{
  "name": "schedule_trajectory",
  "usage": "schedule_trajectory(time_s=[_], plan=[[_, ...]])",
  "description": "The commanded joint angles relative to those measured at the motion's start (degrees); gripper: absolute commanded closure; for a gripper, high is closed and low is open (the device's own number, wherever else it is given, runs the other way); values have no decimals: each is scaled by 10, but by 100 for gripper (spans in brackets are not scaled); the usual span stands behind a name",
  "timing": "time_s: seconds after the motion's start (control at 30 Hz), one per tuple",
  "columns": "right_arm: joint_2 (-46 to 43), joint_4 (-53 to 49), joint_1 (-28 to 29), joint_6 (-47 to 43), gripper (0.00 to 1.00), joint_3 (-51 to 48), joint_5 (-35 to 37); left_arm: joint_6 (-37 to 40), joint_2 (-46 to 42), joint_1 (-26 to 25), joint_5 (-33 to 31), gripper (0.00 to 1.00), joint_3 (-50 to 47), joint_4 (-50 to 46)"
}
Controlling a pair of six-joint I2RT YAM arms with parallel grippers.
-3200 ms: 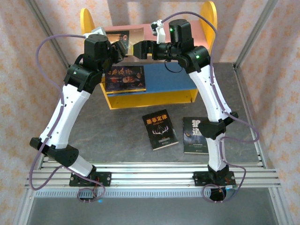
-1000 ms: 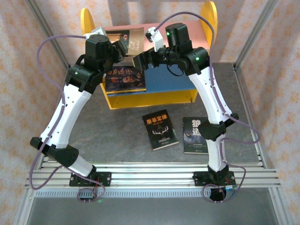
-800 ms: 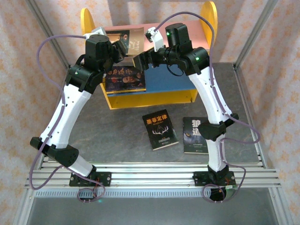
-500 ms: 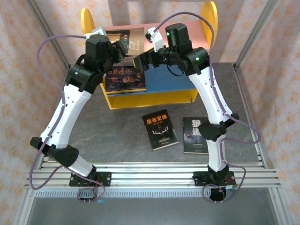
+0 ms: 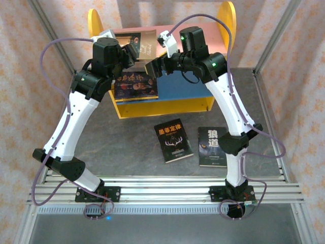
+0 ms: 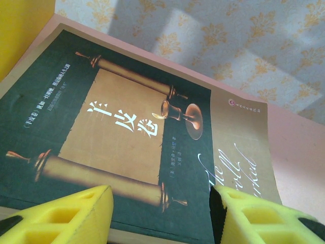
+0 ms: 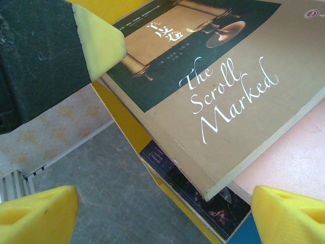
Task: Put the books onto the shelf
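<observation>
The left gripper (image 6: 160,212) is released, its yellow pads (image 6: 66,218) spread apart above the near edge of the scroll-cover book (image 6: 127,127), which lies flat on the pink upper board (image 6: 299,147) of the shelf (image 5: 227,23). The right gripper (image 7: 165,213) is likewise released, jaws wide, facing that book's front corner. A dark portrait-cover book (image 5: 134,85) lies on the blue lower board (image 5: 185,84), while a black yellow-titled book (image 5: 173,141) and a black white-titled book (image 5: 212,146) lie flat on the table (image 5: 127,142) in front of the shelf.
</observation>
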Motion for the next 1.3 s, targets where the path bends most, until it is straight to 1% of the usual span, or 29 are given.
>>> schedule_trajectory(time_s=[0.0, 0.2, 0.37, 0.5, 0.57, 0.63, 0.77, 0.97, 1.1, 1.27], plan=[[-11, 19, -2, -9, 12, -12, 21, -4, -3, -5, -8, 48, 1, -1], [-9, 19, -2, -8, 12, -10, 31, -5, -1, -4, -7, 48, 2, -2], [-22, 14, -2, -6, 13, -22, 24, -3, -3, -5, -7, 47, 4, -7], [-64, 31, -2, -4, 14, -70, 20, -2, -6, -5, -9, 47, 0, -7], [-90, 57, -2, -3, 13, -106, 28, -2, -7, -5, -10, 47, -1, -7], [-101, 69, -2, -3, 12, -117, 37, -3, -6, -4, -8, 47, -3, -4], [-79, 40, -2, -10, 12, -73, 32, -5, -5, -4, -6, 47, -1, -5], [-59, 50, -2, -11, 11, -49, 33, -1, -7, -4, -8, 47, 1, -10], [-22, 32, -2, -14, 11, 1, 30, 0, -7, -5, -8, 47, 5, -11], [14, 31, -2, -22, 9, 42, 37, 1, -4, -4, -7, 47, 11, -14]])
